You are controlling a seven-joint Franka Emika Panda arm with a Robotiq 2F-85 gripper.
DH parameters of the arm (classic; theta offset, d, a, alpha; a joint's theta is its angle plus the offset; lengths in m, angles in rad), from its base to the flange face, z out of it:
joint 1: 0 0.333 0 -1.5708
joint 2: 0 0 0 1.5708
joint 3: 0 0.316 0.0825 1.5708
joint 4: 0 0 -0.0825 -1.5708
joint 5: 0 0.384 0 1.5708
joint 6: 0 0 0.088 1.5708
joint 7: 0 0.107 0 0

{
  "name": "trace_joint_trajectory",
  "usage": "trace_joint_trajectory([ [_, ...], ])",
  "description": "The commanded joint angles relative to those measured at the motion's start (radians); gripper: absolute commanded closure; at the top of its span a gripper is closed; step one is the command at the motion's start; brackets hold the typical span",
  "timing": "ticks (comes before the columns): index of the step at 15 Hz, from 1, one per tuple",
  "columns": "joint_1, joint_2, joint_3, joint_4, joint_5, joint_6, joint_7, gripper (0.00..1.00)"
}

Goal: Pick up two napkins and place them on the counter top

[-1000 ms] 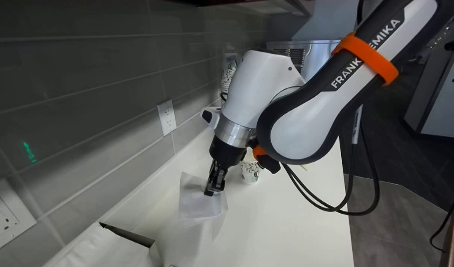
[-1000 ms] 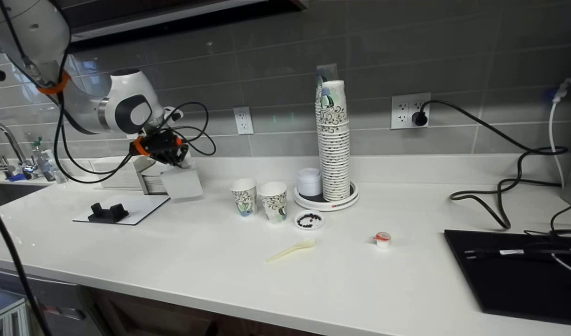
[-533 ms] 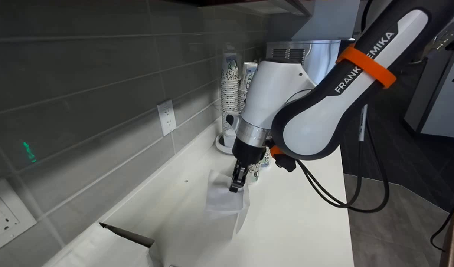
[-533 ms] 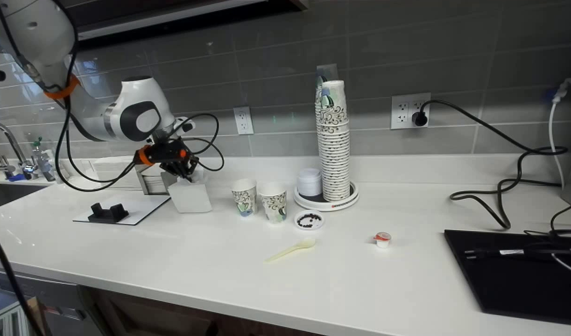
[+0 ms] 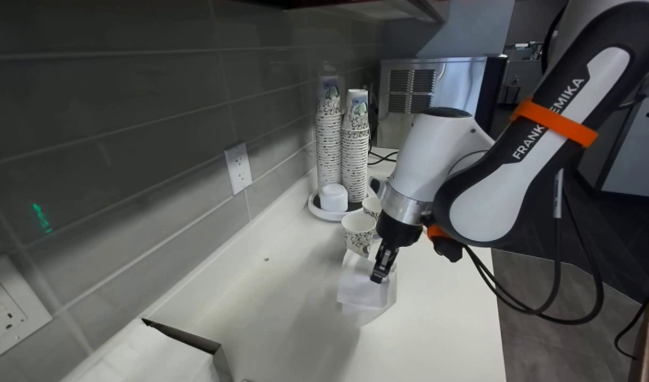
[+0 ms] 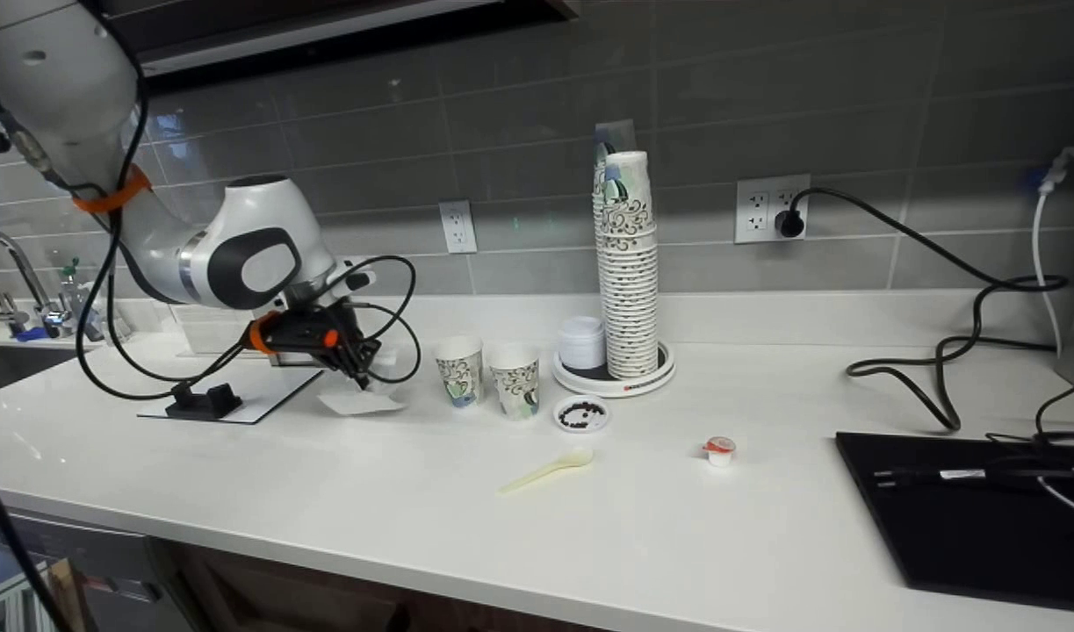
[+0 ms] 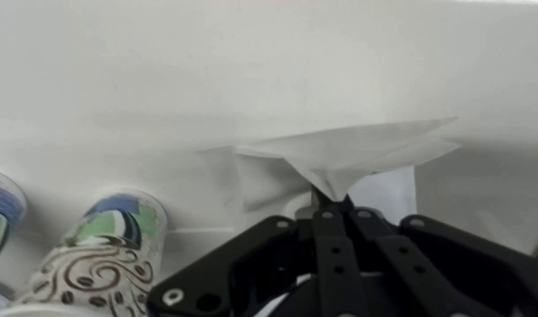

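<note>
White napkin paper [image 5: 358, 291] hangs from the gripper [image 5: 378, 278], whose fingers are pressed together with the paper pinched between them; its layers overlap, so whether it is one sheet or two cannot be told. It is low over the counter top [image 6: 370, 500], and I cannot tell whether its lower edge touches. Near it stand two loose cups [image 6: 515, 382], both cut off in the wrist view; in an exterior view the paper covers the nearer one's foot. Two cup stacks [image 5: 355, 159] and one pile of white lids [image 5: 333, 198] share a round tray [image 6: 620, 389]; in an exterior view one stack nearly hides the other. One white dish [image 6: 580, 427] holds dark bits too small to count, with one spoon [image 6: 550, 470] near it. One black panel [image 6: 967, 544] runs out of frame, as do one box [image 5: 186, 338] and the nearer of two wall outlets [image 5: 8, 306].
</note>
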Motion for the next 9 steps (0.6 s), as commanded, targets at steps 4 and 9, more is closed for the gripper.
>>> trace_joint_trajectory([
  [4, -0.035, -0.042, -0.087, -0.141, -0.016, 0.105, 0.066, 1.0],
  [9, 0.023, 0.002, -0.267, -0.142, -0.044, 0.189, 0.122, 1.0],
])
